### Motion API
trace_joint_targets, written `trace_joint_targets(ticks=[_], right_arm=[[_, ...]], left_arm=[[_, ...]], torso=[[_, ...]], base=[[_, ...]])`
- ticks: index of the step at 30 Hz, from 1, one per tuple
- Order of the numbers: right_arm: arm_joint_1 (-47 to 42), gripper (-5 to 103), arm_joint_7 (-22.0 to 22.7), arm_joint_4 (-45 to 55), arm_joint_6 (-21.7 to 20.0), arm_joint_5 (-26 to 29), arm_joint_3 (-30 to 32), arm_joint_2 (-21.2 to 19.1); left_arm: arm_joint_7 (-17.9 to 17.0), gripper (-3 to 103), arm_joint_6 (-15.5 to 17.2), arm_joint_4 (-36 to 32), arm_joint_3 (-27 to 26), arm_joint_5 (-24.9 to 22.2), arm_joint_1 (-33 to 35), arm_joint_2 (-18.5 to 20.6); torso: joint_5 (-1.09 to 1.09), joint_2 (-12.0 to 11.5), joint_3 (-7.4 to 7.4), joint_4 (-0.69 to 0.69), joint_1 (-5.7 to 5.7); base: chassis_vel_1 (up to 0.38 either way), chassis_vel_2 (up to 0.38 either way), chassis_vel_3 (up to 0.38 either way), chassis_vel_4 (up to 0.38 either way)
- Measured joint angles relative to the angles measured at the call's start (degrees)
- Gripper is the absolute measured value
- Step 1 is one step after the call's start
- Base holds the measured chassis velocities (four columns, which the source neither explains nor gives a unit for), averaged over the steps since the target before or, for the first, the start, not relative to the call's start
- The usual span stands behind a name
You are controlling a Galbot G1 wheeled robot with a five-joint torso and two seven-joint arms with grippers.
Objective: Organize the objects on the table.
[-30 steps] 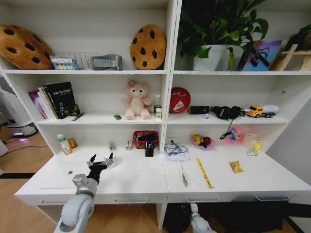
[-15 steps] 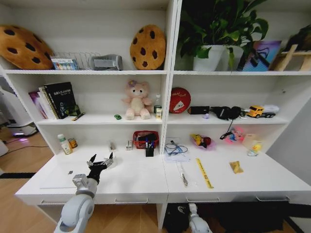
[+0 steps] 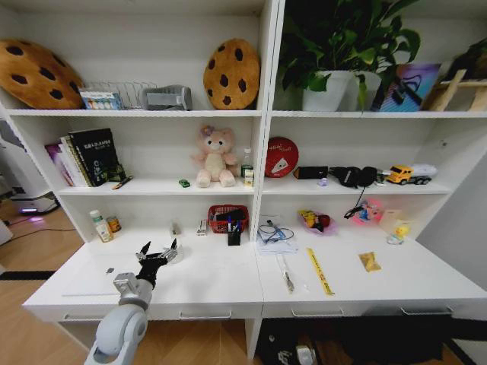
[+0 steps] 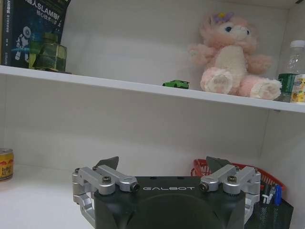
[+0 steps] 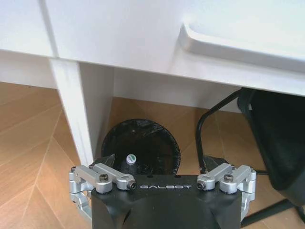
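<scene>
A thin pen-like item lies on the white table just right of its centre seam, beside a yellow strip, while the tiny green toy car sits on the shelf above next to the pink plush bear, and in the left wrist view that car is close beside the bear. Over the table's left half the left gripper hovers with its fingers spread wide and nothing between them. Below the table edge, the right gripper hangs with jaws wide and empty, above a black round bin on the wooden floor.
</scene>
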Motion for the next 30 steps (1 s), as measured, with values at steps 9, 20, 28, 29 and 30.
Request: trace_joint_targets(ticks=[9, 20, 28, 29, 30], right_arm=[[-10.3, 100, 9.18, 21.37, -1.69, -3.03, -3.52, -4.05], [-7.34, 100, 7.1, 37.67, -5.56, -8.64, -2.47, -4.04], [1.26, 100, -0.7, 35.17, 4.08, -8.92, 7.43, -6.28], [1.31, 100, -4.37, 34.86, 6.23, -9.0, 9.57, -6.93], [0.35, 100, -6.77, 35.0, 7.77, -9.0, 11.07, -7.31]], left_arm=[[0.0, 100, 0.0, 0.0, 0.01, 0.0, 0.0, 0.0], [0.0, 100, 0.0, 0.0, 0.01, 0.0, 0.01, 0.0], [0.0, 100, 0.0, 0.0, 0.01, 0.0, 0.01, 0.0], [0.0, 100, 0.0, 0.0, 0.01, 0.0, 0.0, 0.0], [0.0, 100, 0.0, 0.0, 0.0, 0.0, 0.0, 0.0]], torso=[[0.02, 0.0, 0.0, 0.0, 0.0], [0.01, -0.01, 0.01, 0.0, 0.0], [0.02, -0.02, 0.01, 0.01, 0.01], [0.02, -0.02, 0.01, 0.01, 0.01], [0.02, -0.02, 0.01, 0.01, 0.01]], base=[[0.0, 0.0, 0.0, 0.0], [0.0, 0.0, 0.0, 0.0], [0.0, 0.0, 0.0, 0.0], [0.0, 0.0, 0.0, 0.0], [0.0, 0.0, 0.0, 0.0]])
